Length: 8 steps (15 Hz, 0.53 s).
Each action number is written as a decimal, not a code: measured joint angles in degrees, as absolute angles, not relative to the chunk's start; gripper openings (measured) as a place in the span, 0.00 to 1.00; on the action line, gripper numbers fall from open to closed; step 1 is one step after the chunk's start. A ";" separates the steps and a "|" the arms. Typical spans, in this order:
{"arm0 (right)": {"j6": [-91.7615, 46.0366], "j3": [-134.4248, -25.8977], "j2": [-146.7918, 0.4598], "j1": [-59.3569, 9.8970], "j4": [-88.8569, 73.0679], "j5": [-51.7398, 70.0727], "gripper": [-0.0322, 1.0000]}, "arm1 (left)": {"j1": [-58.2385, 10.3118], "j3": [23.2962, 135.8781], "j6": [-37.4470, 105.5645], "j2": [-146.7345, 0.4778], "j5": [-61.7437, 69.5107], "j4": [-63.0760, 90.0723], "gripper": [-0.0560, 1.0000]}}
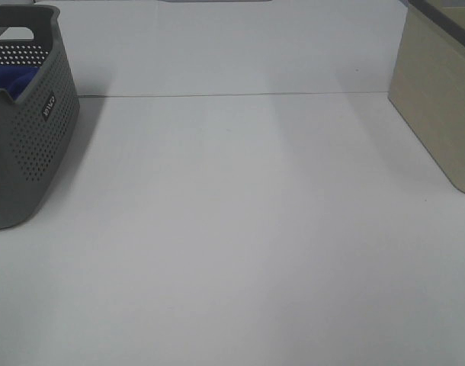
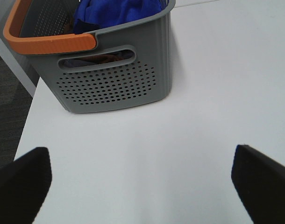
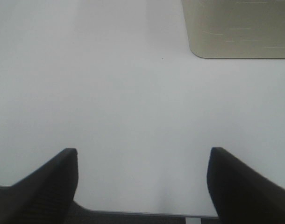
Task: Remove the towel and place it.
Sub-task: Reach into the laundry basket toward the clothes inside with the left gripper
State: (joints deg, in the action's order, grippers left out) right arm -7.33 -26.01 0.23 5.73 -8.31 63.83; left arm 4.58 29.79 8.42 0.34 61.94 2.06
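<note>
The blue towel [image 1: 11, 79] lies bunched inside the grey perforated basket [image 1: 30, 145] at the far left of the exterior high view. In the left wrist view the towel [image 2: 117, 11] fills the basket [image 2: 112, 86], which has an orange handle [image 2: 49, 43]. My left gripper [image 2: 142, 175] is open over bare white table, well short of the basket, holding nothing. My right gripper [image 3: 142, 170] is open too, above the table's near edge, nothing between its fingers. Neither arm shows in the exterior high view.
A beige box [image 1: 438, 107] stands at the right edge of the white table [image 1: 240, 229]; the right wrist view shows the same box [image 3: 238, 28] ahead. A seam [image 1: 232, 94] runs across the table at the back. Dark floor [image 2: 7, 112] lies beyond the table edge by the basket.
</note>
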 joint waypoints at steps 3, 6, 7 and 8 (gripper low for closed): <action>-7.33 -26.01 0.23 5.73 -8.31 63.83 0.76 | 4.58 29.79 8.42 0.34 61.94 2.06 0.99; -7.33 -26.01 0.23 5.73 -8.31 63.83 0.76 | 4.58 29.79 8.42 0.34 61.94 2.06 0.99; -7.33 -26.01 0.23 5.73 -8.31 63.83 0.76 | 4.58 29.79 8.42 0.34 61.94 2.06 0.99; -7.33 -26.01 0.23 5.73 -8.31 63.83 0.76 | 4.58 29.79 8.42 0.34 61.94 2.06 0.99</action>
